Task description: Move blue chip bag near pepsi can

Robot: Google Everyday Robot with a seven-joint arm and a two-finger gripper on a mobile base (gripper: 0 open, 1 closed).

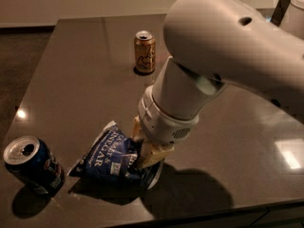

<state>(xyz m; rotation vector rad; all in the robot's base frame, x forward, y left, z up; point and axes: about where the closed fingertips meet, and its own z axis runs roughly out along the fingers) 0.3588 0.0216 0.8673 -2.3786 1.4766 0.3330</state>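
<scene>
The blue chip bag [108,156] is a crinkly navy foil bag with white lettering, lying near the front edge of the dark table [85,70]. My gripper [148,153] comes down from the big white arm and is opening at the bag's right end. The pepsi can [32,164], dark blue with a silver top, stands at the front left corner, a short gap left of the bag.
A gold-tan can [144,52] stands upright at the middle back of the table. The table's front edge runs just below the bag and the pepsi can. The white arm [228,75] covers the right side of the view.
</scene>
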